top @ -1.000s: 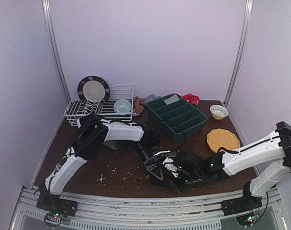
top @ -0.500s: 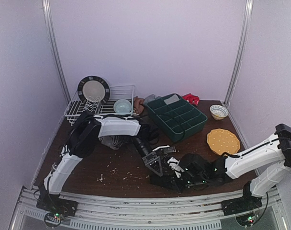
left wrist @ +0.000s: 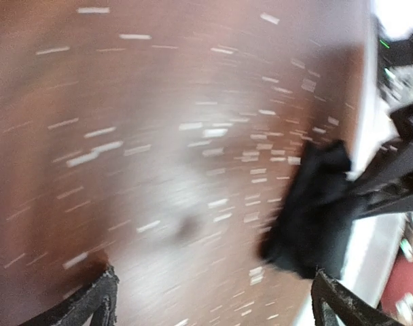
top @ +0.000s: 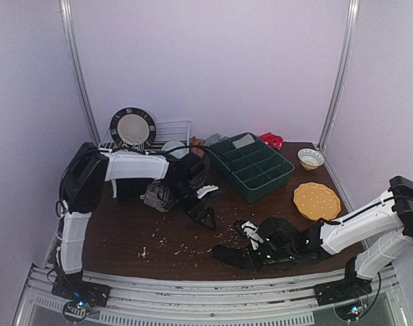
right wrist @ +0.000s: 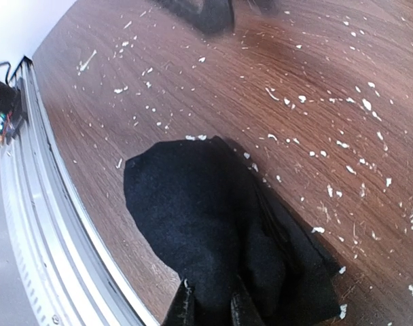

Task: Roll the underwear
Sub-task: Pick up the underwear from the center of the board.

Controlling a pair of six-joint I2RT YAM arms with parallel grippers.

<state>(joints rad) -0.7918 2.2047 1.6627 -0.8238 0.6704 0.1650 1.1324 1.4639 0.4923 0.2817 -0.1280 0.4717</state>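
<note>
Now, right gripper (right wrist: 210, 309) pinches the crumpled black cloth underwear (right wrist: 193, 224), which spreads ahead of its jaws on the speckled brown wooden table (right wrist: 329, 81); left gripper (left wrist: 213, 305) gapes wide, cloth beyond its right finger.

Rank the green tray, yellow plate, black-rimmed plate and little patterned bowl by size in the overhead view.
Largest: the green tray.
Then the yellow plate and the black-rimmed plate, which look alike; the black-rimmed one stands farther back, so unranked.
Smallest: the patterned bowl.
</note>
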